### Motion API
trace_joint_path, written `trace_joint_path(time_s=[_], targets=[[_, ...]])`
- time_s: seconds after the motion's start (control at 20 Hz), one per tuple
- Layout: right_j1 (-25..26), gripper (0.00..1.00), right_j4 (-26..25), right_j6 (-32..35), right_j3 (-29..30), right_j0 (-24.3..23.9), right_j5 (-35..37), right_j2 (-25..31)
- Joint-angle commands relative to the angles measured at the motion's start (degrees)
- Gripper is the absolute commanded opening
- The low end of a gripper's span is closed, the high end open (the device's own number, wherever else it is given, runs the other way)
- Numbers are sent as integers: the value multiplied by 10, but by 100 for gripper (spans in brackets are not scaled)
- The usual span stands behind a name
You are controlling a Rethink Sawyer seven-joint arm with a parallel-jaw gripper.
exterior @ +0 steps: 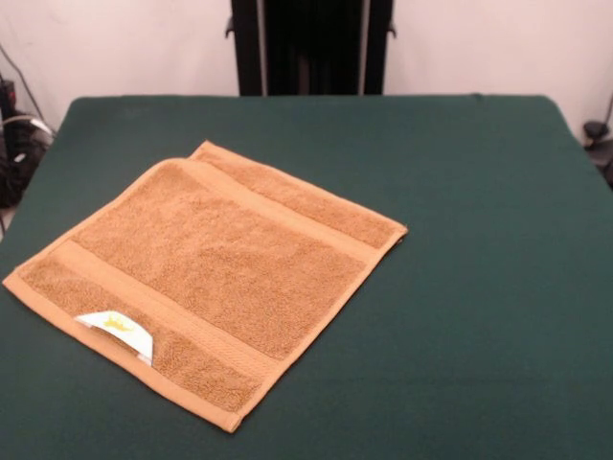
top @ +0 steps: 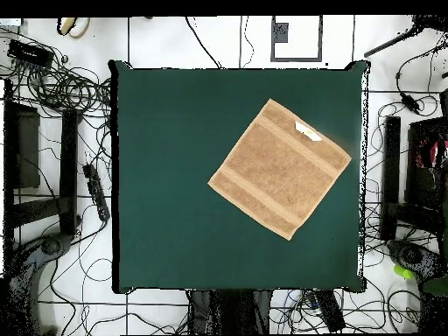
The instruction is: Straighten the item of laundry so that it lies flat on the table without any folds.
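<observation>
- On the dark green felt tabletop (exterior: 479, 287) we see the square orange-tan terry towel (exterior: 211, 278) lying flat, its white tag (exterior: 117, 331) showing.
- We find no jaws in either view.

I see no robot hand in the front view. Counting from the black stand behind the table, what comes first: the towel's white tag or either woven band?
No jaws show. From the black stand:
1. Far woven band of the orange-tan terry towel, back side.
2. Near woven band, front side.
3. Small white tag, front hem, left.
</observation>
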Motion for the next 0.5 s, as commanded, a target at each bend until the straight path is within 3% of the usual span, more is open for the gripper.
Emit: trace_joint_path(time_s=[0.05, 0.4, 0.5], targets=[[15, 0, -18, 23, 71, 34, -17, 16], [13, 0, -18, 17, 75, 30, -15, 20], [-3, 0, -7, -24, 79, 13, 15, 45]])
